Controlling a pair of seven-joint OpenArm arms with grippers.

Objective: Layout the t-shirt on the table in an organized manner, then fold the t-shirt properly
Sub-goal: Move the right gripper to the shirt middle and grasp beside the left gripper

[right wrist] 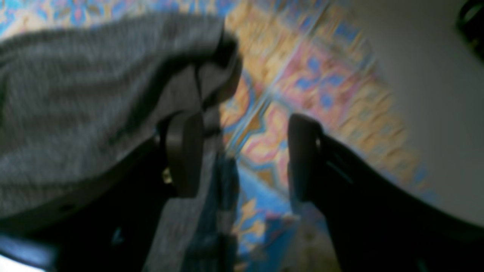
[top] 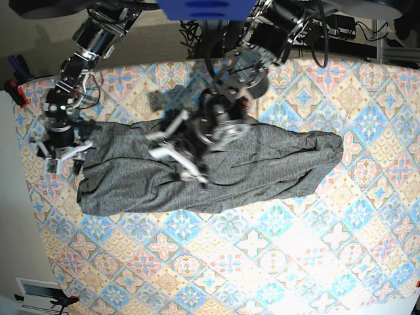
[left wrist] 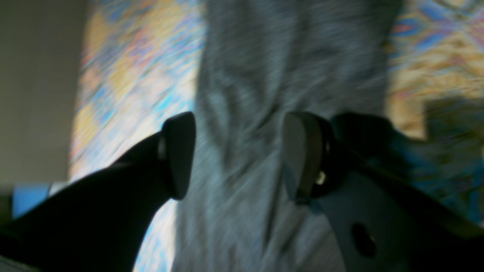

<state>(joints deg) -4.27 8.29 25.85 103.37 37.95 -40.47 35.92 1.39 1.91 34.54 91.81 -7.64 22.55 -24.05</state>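
The dark grey t-shirt (top: pixel 262 161) lies wrinkled in a long band across the table (top: pixel 275 249), which wears a pastel tiled cloth. My left gripper (top: pixel 180 157) hovers over the shirt's middle. In the left wrist view this gripper (left wrist: pixel 240 155) is open, its fingers wide apart with the grey t-shirt (left wrist: pixel 264 75) spread beneath and between them. My right gripper (top: pixel 62 156) sits at the shirt's left end. The right wrist view shows that gripper (right wrist: pixel 244 156) open, the t-shirt (right wrist: pixel 75 94) lying well below its left finger (right wrist: pixel 185 155) and bare table (right wrist: pixel 302 83) showing in the gap.
A red clamp (top: pixel 20 92) grips the table's left edge, and another clamp (top: pixel 65 300) sits at the front left corner. Cables and stands (top: pixel 348 26) crowd the space behind the table. Pale floor (top: pixel 13 230) runs along the left.
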